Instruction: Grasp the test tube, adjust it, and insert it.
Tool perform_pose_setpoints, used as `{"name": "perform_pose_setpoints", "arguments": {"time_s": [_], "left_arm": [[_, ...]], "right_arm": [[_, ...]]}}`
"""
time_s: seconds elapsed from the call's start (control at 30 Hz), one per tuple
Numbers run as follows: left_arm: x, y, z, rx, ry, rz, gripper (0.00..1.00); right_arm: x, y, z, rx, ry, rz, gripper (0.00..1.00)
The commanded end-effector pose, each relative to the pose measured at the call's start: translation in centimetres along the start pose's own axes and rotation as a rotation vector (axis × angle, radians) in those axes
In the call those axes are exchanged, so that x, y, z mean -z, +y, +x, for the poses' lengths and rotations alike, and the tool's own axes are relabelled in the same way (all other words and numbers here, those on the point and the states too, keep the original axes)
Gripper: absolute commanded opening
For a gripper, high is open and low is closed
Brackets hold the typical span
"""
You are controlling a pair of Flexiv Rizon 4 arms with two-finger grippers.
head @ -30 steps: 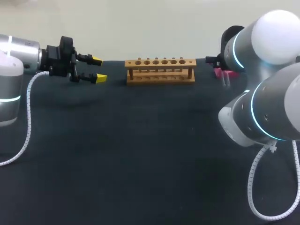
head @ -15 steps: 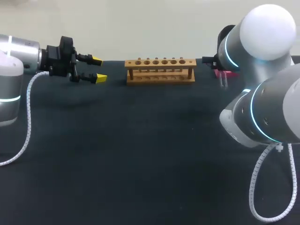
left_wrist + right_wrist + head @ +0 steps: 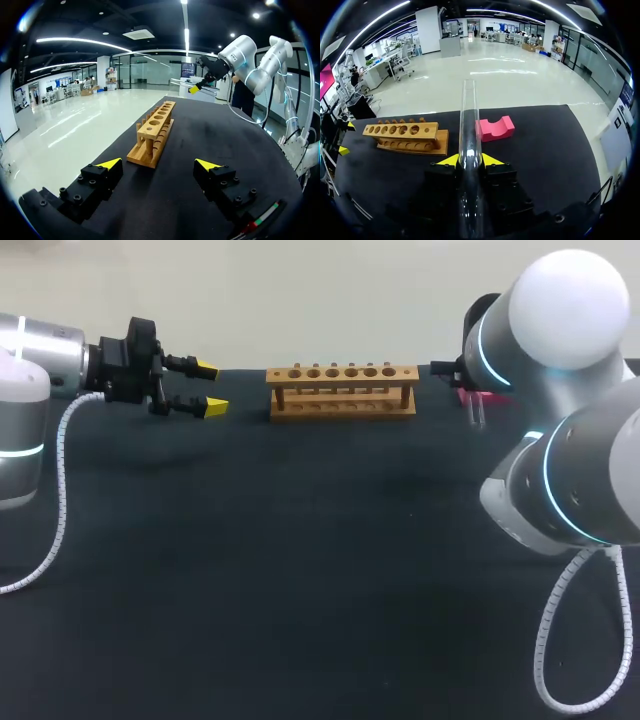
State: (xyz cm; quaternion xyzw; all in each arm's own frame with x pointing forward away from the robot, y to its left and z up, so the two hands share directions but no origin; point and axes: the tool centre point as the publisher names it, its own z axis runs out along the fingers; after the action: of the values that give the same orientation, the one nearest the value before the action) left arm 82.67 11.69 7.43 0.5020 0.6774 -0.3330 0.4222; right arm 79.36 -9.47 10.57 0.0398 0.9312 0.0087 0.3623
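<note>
A clear glass test tube (image 3: 469, 115) stands lengthwise between the yellow tips of my right gripper (image 3: 469, 161), which is shut on it. Its free end points out ahead, over a pink block (image 3: 496, 128). The wooden rack (image 3: 342, 390) with a row of holes stands at the table's far middle, off to the side of the tube in the right wrist view (image 3: 405, 136). My left gripper (image 3: 208, 388) hangs open left of the rack, with nothing between its fingers; the rack (image 3: 155, 131) lies just ahead of it (image 3: 159, 165). In the head view my right arm (image 3: 545, 330) hides its own gripper.
The pink block (image 3: 468, 395) lies at the far right of the black table (image 3: 300, 570), partly behind my right arm. The right arm's bulky links (image 3: 580, 480) stand over the table's right side. My right gripper (image 3: 196, 88) shows far beyond the rack in the left wrist view.
The right arm's upper links have shifted a little, the round joint leftward and the lower link rightward. The left arm and the rack have not moved.
</note>
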Motion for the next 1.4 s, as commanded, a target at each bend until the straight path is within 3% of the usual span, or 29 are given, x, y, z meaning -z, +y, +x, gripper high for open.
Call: {"name": "perform_pose_setpoints", "arguments": {"time_s": [0.03,0.5,0.97,1.4], "left_arm": [[0.0,-0.1,0.1,-0.002,-0.004,-0.003,1.0],[0.0,-0.1,0.1,-0.002,-0.004,-0.003,1.0],[0.0,-0.1,0.1,-0.002,-0.004,-0.003,1.0],[0.0,-0.1,0.1,-0.002,-0.004,-0.003,1.0]], "right_arm": [[0.0,0.6,-0.1,0.0,-0.006,-0.004,0.0],[-0.7,6.7,-0.1,-0.012,-0.051,0.011,0.0],[-0.3,11.3,1.4,-0.027,0.012,-0.02,0.0],[-2.7,14.3,2.5,0.008,0.05,-0.032,0.0]]}}
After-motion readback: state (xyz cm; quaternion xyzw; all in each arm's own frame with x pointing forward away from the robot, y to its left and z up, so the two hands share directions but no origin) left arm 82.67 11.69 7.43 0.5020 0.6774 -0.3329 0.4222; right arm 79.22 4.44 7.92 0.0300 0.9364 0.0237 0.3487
